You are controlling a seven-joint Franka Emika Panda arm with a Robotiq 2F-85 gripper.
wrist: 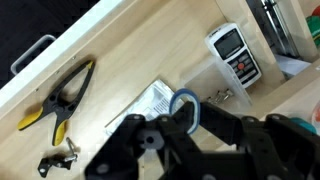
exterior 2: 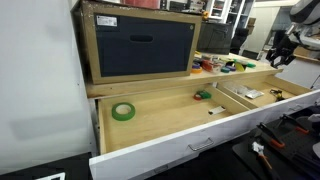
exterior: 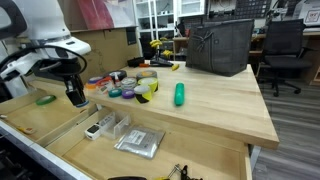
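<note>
Gripper (wrist: 186, 122) pinches a blue ring (wrist: 181, 97) btw its fingers: thin, round, hollow centre, bright blue rim. Ring hangs over the open drawer (wrist: 130, 45), high above a clear bag (wrist: 148, 100). Also in drawer: white meter (wrist: 232, 52), yellow-black clamp (wrist: 62, 95). Beyond drawer, on table (exterior: 220, 105): tape rolls (exterior: 130, 88), green cylinder (exterior: 180, 93).

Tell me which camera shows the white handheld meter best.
The wrist view: the white handheld meter lies close, display and buttons plain. In an exterior view the meter is a small white shape; in an exterior view across the drawer it cannot be found.
</note>
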